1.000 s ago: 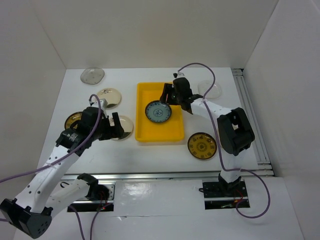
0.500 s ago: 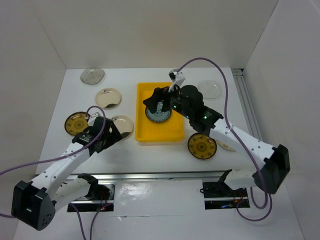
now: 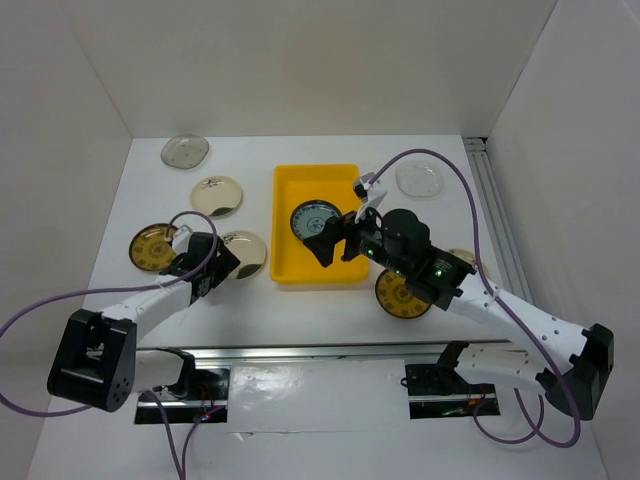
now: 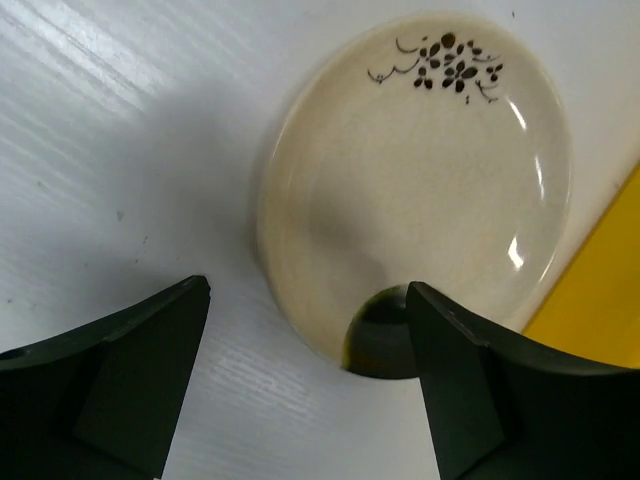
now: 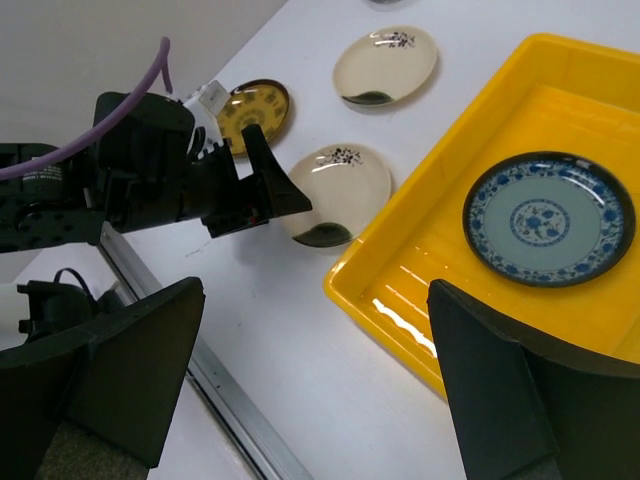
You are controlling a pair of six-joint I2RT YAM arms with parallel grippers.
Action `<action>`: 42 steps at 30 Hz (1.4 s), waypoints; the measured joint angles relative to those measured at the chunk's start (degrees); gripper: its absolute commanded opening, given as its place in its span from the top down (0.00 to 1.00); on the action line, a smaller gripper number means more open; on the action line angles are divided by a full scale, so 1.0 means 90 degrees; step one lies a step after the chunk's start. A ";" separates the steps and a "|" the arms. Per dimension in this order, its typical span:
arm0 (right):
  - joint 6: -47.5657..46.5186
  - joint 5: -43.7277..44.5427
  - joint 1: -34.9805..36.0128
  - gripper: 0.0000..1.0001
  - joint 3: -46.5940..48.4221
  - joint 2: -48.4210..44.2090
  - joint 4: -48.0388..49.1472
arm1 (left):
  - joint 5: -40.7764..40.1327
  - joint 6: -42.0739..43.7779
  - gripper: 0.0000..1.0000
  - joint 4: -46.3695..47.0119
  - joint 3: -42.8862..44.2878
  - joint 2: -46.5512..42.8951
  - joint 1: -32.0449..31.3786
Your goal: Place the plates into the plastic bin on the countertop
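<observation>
The yellow plastic bin [image 3: 300, 262] stands mid-countertop and holds a bluish patterned plate [image 3: 313, 217], also in the right wrist view [image 5: 548, 218]. My right gripper [image 3: 335, 245] is open and empty above the bin's near edge [image 5: 430, 240]. My left gripper [image 3: 222, 262] is open and low at the near-left rim of a cream plate with a dark mark [image 3: 248, 250]; its jaws stand to either side of the rim [image 4: 420, 170] without closing on it. A second cream plate [image 3: 217, 195] lies farther back.
Dark plates with a yellow pattern lie at the left [image 3: 152, 247] and right of the bin [image 3: 403, 293]. Clear glass plates lie at the back left [image 3: 185, 151] and back right [image 3: 419, 178]. A cream plate [image 3: 462, 258] shows partly behind my right arm. A metal rail [image 3: 330, 350] runs along the front.
My right gripper has pulled back from over the bluish plate toward the bin's near edge; the plate stays in the bin. My left gripper has moved nearer and lower at the cream plate.
</observation>
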 measured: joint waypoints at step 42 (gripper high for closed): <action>-0.0087 0.0685 -0.0032 0.00 -0.0097 -0.0767 -0.0444 | -0.2205 -0.2001 1.00 -0.3660 0.1957 -0.1355 -0.1773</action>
